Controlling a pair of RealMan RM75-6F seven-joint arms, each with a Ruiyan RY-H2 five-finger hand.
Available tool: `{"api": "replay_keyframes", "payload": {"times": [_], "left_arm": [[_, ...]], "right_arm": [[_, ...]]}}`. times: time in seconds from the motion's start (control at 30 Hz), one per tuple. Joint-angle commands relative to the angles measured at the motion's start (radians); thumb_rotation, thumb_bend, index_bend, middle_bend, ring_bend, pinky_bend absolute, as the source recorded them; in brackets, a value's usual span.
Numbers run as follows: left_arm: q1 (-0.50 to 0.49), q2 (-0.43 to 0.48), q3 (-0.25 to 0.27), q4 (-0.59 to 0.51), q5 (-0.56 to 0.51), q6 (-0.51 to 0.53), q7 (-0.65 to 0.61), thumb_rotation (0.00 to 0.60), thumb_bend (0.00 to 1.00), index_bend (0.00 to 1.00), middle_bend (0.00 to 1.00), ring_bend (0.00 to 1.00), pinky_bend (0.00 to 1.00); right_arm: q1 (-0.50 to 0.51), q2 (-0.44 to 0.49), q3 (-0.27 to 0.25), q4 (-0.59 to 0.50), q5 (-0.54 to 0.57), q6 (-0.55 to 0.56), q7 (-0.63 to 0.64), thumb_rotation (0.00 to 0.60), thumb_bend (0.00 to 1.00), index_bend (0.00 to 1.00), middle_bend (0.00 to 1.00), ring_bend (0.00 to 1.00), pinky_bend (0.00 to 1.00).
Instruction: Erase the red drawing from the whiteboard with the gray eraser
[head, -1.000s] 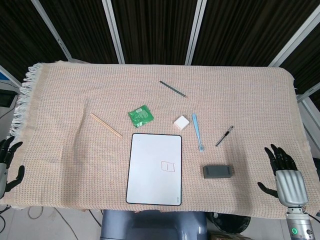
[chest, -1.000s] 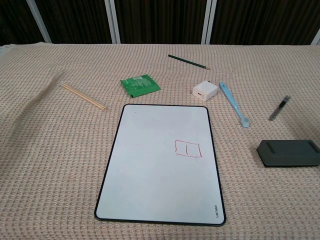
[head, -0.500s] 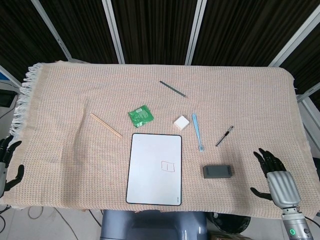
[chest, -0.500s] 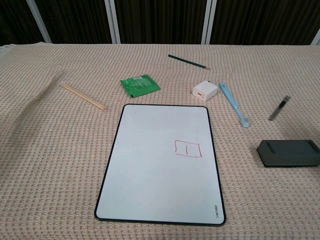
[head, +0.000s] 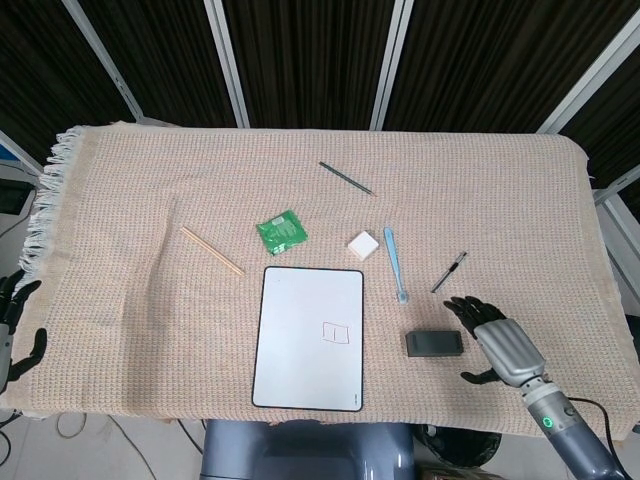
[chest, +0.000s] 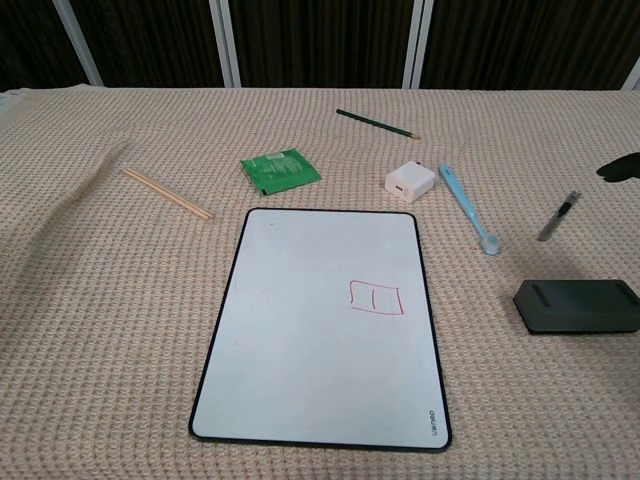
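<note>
The whiteboard (head: 308, 338) (chest: 322, 325) lies near the table's front edge, with a small red drawing (head: 335, 333) (chest: 375, 298) on its right half. The gray eraser (head: 434, 343) (chest: 578, 305) rests on the cloth to the right of the board. My right hand (head: 495, 340) hovers just right of the eraser, fingers spread and holding nothing; in the chest view only a dark fingertip (chest: 622, 166) shows at the right edge. My left hand (head: 14, 325) sits at the far left edge, off the table, fingers apart and empty.
On the beige knitted cloth (head: 140, 200) lie a blue spoon (head: 396, 264), a dark pen (head: 449, 272), a white cube (head: 363, 244), a green packet (head: 281, 232), a dark pencil (head: 346, 178) and wooden chopsticks (head: 211, 250).
My right hand has moved left and forward from the table's right front corner to just beside the eraser. A fingertip now enters the chest view. The left hand barely moved.
</note>
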Motion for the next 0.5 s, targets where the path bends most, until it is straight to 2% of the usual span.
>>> {"api": "replay_keyframes", "payload": {"times": [0.03, 0.2, 0.5], "left_arm": [[0.0, 0.001, -0.001, -0.001, -0.002, -0.001, 0.0, 0.6, 0.46, 0.14, 0.01, 0.0, 0.0], [0.0, 0.003, -0.003, -0.002, -0.005, -0.001, -0.004, 0.6, 0.46, 0.14, 0.01, 0.0, 0.0], [-0.001, 0.004, -0.004, -0.004, -0.01, -0.005, -0.001, 0.6, 0.46, 0.14, 0.01, 0.0, 0.0]], "right_arm": [[0.047, -0.033, 0.022, 0.005, 0.061, -0.063, -0.04, 0.6, 0.11, 0.04, 0.13, 0.1, 0.16], [0.079, -0.09, 0.03, 0.039, 0.118, -0.1, -0.098, 0.6, 0.15, 0.13, 0.18, 0.15, 0.2], [0.089, -0.155, 0.022, 0.081, 0.161, -0.083, -0.156, 0.6, 0.2, 0.22, 0.27, 0.25, 0.29]]}}
